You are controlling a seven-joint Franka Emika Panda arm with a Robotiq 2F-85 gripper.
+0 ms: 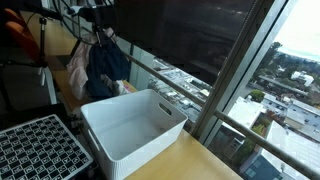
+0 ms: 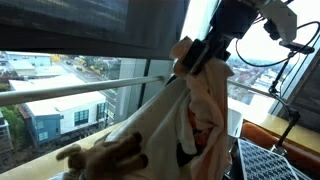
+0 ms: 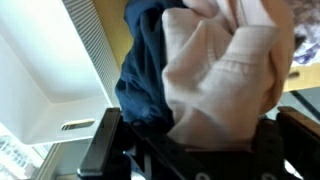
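Crumpled fabric fills the wrist view: a clothes bundle (image 3: 200, 80) made of a pale pink shirt (image 3: 235, 75), creased and folded over itself, pressed against a dark navy garment (image 3: 145, 70). Below it the claw (image 3: 200, 135) is clenched on the bundle, with black fingers (image 3: 102, 150) flanking the cloth. In an exterior view the bundle hangs limp in the air by the far rim of a white plastic bin (image 1: 150, 140) on the wooden tabletop (image 1: 190, 162), near a black-and-white checkered board (image 1: 40, 150).

It looked like a high-floor office or lab: tall glass windows (image 1: 270, 80) with dark roller blinds (image 2: 90, 25) overlooked city rooftops (image 1: 290, 140), beside a light wooden tabletop (image 1: 190, 160).
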